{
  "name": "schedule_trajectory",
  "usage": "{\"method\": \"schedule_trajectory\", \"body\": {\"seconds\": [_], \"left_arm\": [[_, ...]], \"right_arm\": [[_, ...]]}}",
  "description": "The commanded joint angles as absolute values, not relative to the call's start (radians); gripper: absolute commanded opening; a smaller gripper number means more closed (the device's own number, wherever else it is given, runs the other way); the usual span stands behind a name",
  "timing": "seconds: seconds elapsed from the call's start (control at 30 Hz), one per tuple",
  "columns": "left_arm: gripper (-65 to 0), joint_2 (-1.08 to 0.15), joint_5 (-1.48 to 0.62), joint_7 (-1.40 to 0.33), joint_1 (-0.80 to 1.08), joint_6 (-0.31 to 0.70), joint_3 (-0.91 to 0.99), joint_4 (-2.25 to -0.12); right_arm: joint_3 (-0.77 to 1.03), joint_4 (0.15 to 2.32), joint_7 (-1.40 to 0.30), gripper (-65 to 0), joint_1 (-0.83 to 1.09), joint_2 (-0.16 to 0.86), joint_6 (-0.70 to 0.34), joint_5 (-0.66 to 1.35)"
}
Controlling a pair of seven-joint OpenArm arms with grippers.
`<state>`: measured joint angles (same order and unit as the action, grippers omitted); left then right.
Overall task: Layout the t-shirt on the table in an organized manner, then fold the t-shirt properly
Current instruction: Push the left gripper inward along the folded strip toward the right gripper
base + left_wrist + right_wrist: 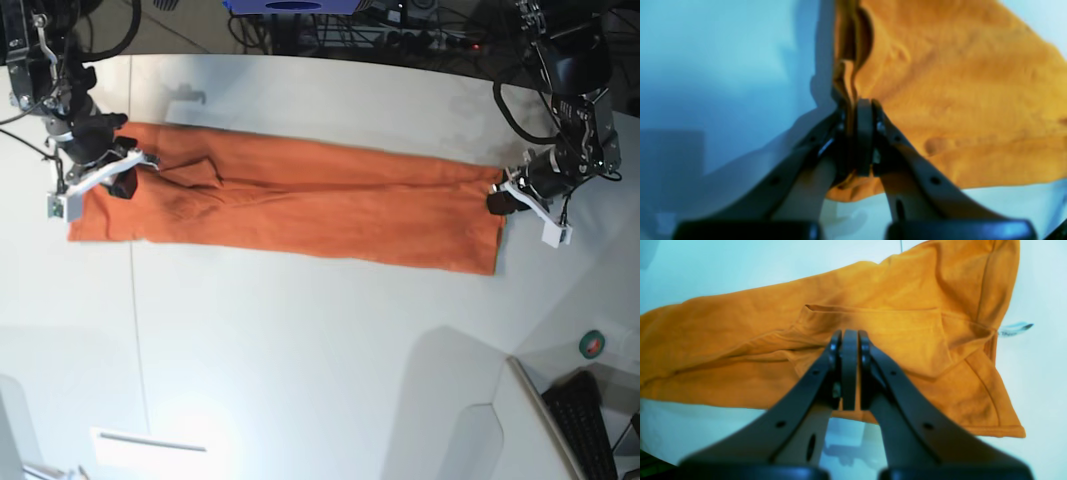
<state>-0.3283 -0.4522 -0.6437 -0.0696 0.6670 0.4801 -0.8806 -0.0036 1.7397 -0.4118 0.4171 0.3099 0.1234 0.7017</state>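
Only the base view shows the whole shirt [300, 205], a long narrow orange band on the table [300, 360] lying between the two grippers. The left wrist view shows the left gripper [853, 106] with its jaws pinched tight on a bunched edge of cloth, the rest spreading to its right. The right wrist view shows the right gripper [850, 336] closed on nothing above the cloth, a sleeve beyond, and a white tag [1015, 329] far right.

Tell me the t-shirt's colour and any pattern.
Plain orange t-shirt, no print; clearest in the base view.
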Motion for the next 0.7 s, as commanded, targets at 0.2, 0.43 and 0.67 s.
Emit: {"method": "schedule_trajectory", "body": {"seconds": [0.2,0.43,0.67], "left_arm": [[-65.0,-0.384,-0.458,-0.553,-0.024,0.585,0.479,-1.036],[-65.0,-0.340,-0.456,-0.553,0.151,0.410,0.378,-1.461],[-65.0,-0.314,-0.456,-0.553,0.185,0.236,0.056,-1.629]], "right_arm": [[0.002,1.759,-0.390,-65.0,0.421,0.318,0.117,0.704],[0.002,1.759,-0.390,-65.0,0.415,0.315,0.117,0.704],[0.002,1.759,-0.390,-65.0,0.406,0.315,0.117,0.705]]}}
